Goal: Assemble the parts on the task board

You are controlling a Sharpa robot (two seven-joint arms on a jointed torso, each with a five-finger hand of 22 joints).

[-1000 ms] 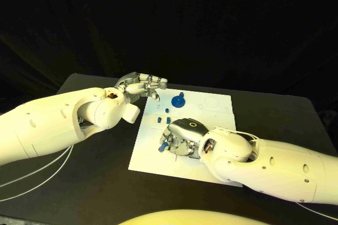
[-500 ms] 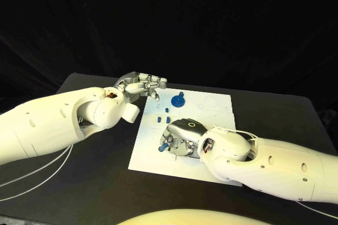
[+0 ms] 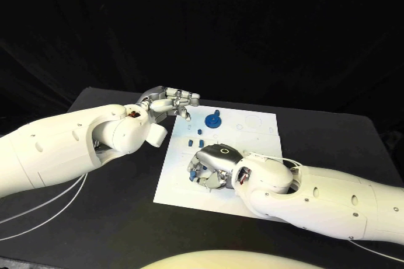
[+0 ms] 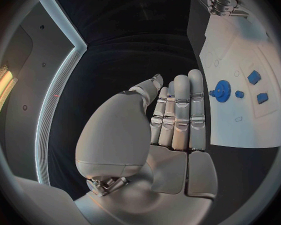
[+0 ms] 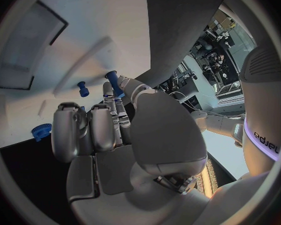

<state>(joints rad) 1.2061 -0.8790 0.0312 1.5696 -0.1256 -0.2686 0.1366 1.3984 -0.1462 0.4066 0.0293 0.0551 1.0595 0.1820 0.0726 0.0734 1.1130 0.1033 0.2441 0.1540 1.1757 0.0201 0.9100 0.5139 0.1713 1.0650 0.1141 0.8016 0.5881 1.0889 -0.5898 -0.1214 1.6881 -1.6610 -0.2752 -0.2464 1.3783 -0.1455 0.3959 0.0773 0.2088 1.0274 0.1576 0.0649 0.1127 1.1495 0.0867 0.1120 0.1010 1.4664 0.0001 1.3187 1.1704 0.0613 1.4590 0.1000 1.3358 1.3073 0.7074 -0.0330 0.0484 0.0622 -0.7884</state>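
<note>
The white task board (image 3: pixel 253 138) lies mid-table. My right hand (image 3: pixel 212 166) is low over its near left part, thumb and a finger pinching a small blue part (image 3: pixel 194 171), seen at the fingertips (image 5: pixel 113 82) in the right wrist view. A blue gear (image 3: pixel 213 121) stands near the board's far edge, with small blue parts (image 3: pixel 197 142) lying between it and my right hand. My left hand (image 3: pixel 173 101) hovers at the board's far left corner, holding nothing, its fingers (image 4: pixel 178 110) straight. Beyond them are the gear (image 4: pixel 222 90) and loose parts (image 4: pixel 258 87).
The black table (image 3: pixel 101 205) surrounds the board, with bare room at the left and near sides. The board's right half (image 3: pixel 257 126) carries faint outlines and holes. White cables (image 3: pixel 34 213) trail under my left arm. Another blue part (image 5: pixel 83 88) lies on the board near my right fingertips.
My right hand has shifted slightly left across the board with the blue part still at its fingertips. The left hand has stayed in place.
</note>
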